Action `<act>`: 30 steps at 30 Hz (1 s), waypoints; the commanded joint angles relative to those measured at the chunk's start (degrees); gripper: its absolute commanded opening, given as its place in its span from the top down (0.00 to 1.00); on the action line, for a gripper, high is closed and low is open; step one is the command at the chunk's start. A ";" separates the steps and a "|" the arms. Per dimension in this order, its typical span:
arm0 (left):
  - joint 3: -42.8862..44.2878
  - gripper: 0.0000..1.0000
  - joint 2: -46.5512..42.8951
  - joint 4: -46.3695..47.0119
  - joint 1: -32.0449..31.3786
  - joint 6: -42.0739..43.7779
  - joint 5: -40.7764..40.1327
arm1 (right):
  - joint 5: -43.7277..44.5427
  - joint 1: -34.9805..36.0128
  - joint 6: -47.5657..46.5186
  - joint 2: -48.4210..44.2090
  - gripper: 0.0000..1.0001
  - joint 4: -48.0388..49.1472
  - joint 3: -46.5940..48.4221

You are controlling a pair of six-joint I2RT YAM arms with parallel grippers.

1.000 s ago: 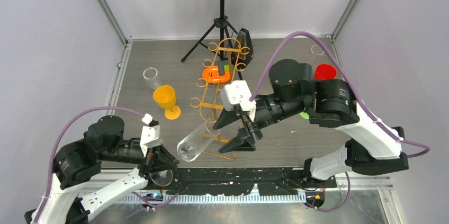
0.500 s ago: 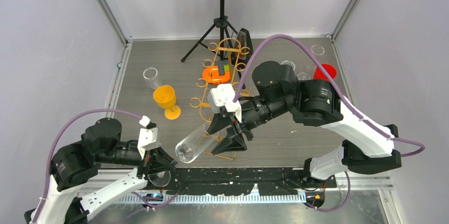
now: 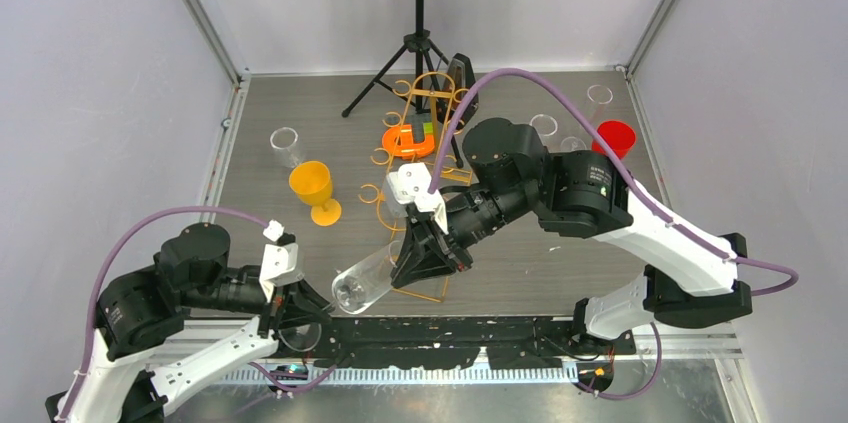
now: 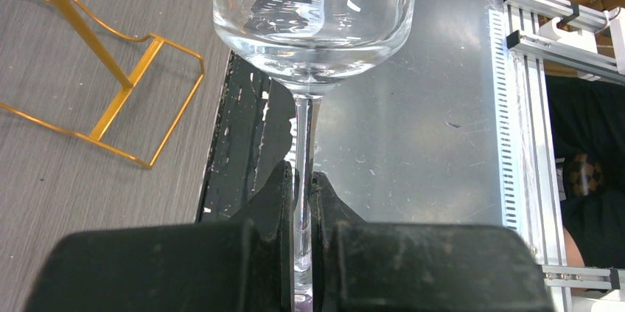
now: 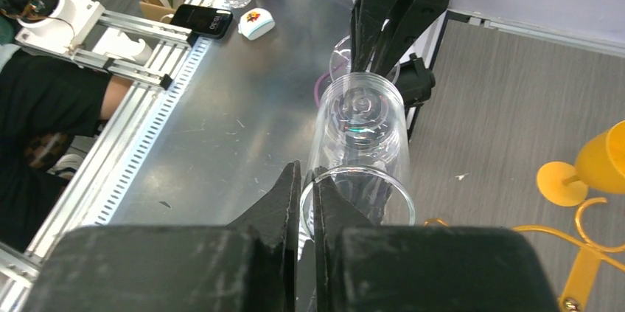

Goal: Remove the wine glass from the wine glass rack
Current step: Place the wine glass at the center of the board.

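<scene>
Near the counter's (image 3: 262,213) near edge, just beside the wine glass rack's (image 4: 103,52) base, the right hand (image 5: 306,177) pinches tight on the bowl rim of the tilted wine glass (image 3: 366,278), while the left hand (image 4: 302,179) is clamped onto its thin stem.

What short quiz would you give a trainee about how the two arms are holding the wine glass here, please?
1. True or false: the left gripper has its jaws shut on the stem of the wine glass.
2. Where do the jaws of the right gripper pinch the wine glass? A: its foot. B: its rim. C: its stem.
3. What colour is the opaque cup near the far right edge of the table?
Key: 1 true; 2 B; 3 red.
</scene>
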 commanded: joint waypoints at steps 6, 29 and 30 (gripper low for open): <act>1.22 0.92 0.46 3.12 -0.01 0.25 -0.71 | -2.92 0.12 1.47 -0.76 0.94 3.91 -1.26; 0.78 0.23 0.50 3.24 -0.01 1.60 -5.67 | 10.14 0.14 2.34 -15.59 0.94 -5.71 -13.78; 0.79 0.23 0.45 3.38 -0.01 1.65 -5.70 | 10.89 0.12 2.97 -16.21 0.94 -6.60 -13.84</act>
